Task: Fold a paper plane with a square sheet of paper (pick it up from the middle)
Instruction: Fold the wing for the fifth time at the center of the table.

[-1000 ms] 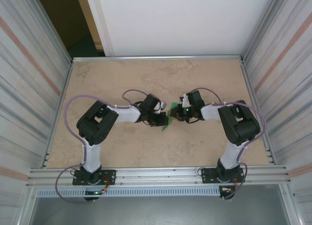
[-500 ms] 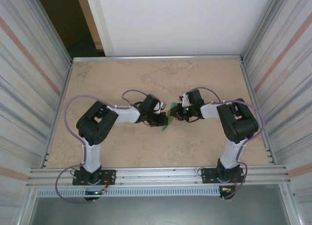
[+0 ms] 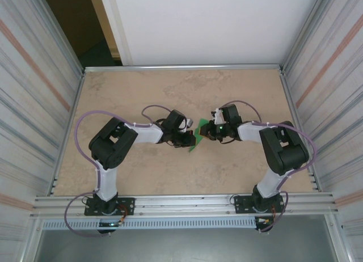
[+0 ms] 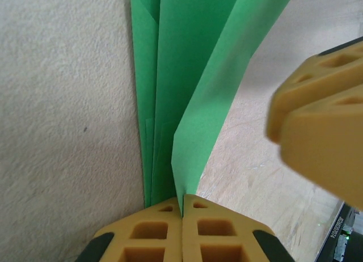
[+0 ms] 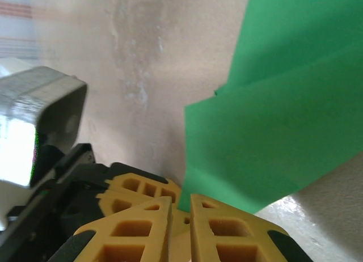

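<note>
The paper plane point(image 3: 199, 134) is bright green paper folded into narrow layered strips, held just above the table centre between both arms. In the left wrist view its layers point(image 4: 187, 75) run away from my left gripper point(image 4: 182, 208), which is shut on one upright flap. My left gripper point(image 3: 191, 139) is a little apart from my right gripper point(image 3: 206, 131). In the right wrist view a broad green flap point(image 5: 272, 114) hangs just beyond my right gripper point(image 5: 180, 208). Its jaws stand a narrow gap apart with the flap's corner at their mouth, not pinched.
The marbled beige table point(image 3: 170, 92) is fenced by a metal rail point(image 3: 181, 67) and corrugated side walls. The left arm's yellow fingers point(image 5: 142, 188) and grey wrist camera point(image 5: 34, 126) crowd the right wrist view. The right fingers point(image 4: 323, 120) loom close in the left wrist view.
The right arm's elbow has swung outward to the right. The green flap beside the right gripper stands a little higher and wider. The left arm has held still.
</note>
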